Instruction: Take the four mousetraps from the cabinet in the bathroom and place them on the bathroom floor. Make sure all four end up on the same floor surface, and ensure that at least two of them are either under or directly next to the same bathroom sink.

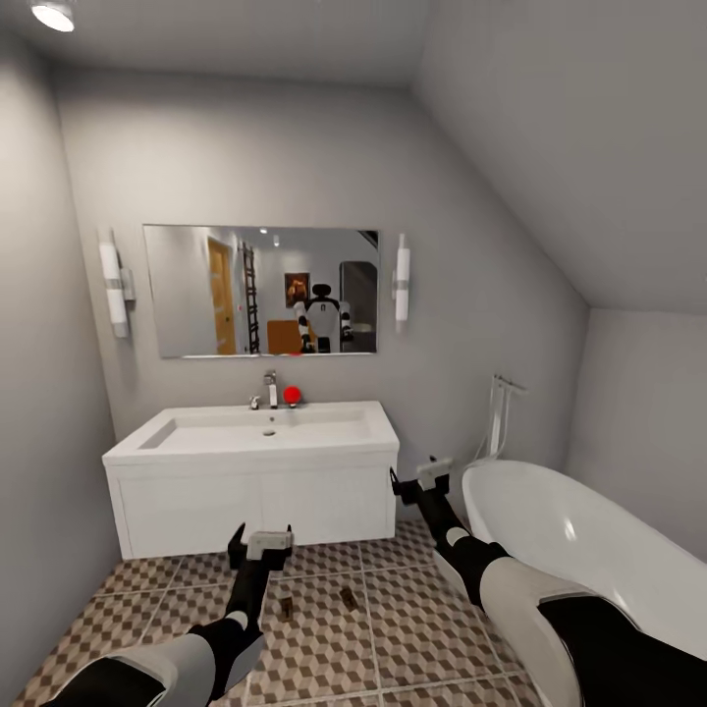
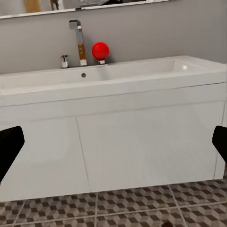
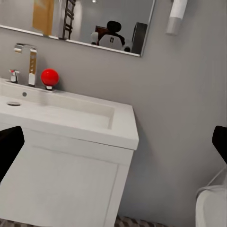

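- Two mousetraps [image 1: 316, 603] lay on the bathroom floor [image 1: 412, 628] just before the sink [image 1: 257, 432] — apparently two remained.
- The left gripper [image 1: 261, 546] and right gripper [image 1: 420, 478] hung spread, empty.

the sink [image 1: 260, 432] and its vanity are white, the faucet [image 1: 271, 388] chrome, a ball [image 1: 292, 395] beside it red. the bathroom floor [image 1: 393, 609] shows brown, beige and white cube-pattern tiles. the bathtub [image 1: 579, 550] is white, the walls grey, two mousetraps [image 1: 286, 609] brown.

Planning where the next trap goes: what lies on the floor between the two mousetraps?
Head view: only bare patterned floor lies between the two mousetraps.
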`<state>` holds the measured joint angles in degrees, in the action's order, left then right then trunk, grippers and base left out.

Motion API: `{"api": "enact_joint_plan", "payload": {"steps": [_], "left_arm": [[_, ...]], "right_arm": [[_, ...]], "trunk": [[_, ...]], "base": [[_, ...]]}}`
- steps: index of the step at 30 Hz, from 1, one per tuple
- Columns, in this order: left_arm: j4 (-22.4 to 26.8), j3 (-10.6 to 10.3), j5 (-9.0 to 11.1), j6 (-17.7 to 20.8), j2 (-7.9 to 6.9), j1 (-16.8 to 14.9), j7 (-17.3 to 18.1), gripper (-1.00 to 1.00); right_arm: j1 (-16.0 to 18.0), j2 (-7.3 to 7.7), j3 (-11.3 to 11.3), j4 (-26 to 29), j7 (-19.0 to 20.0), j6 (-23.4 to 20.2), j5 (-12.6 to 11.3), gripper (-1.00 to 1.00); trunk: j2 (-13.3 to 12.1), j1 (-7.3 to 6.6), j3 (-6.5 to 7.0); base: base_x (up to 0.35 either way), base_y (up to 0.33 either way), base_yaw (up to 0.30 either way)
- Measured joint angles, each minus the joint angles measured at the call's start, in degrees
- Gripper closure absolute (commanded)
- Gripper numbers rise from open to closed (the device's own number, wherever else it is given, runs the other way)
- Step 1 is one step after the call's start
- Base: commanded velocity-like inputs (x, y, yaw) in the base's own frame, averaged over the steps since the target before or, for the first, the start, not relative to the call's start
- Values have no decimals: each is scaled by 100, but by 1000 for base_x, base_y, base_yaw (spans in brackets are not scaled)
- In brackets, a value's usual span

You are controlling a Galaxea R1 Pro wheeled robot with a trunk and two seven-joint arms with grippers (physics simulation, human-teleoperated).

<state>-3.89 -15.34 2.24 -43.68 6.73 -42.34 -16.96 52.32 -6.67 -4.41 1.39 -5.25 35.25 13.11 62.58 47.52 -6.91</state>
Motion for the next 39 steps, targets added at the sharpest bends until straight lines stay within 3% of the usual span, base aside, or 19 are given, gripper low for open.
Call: {"api": "enact_joint_plan", "payload": {"steps": [39], "left_arm": [[0,0,0,1,0,0,0,-100]], "right_arm": [[3,-9,0,0,0,1,0,-100]], "trunk": [[-1560,-857,1049]], "base": [[0,0,0]]}}
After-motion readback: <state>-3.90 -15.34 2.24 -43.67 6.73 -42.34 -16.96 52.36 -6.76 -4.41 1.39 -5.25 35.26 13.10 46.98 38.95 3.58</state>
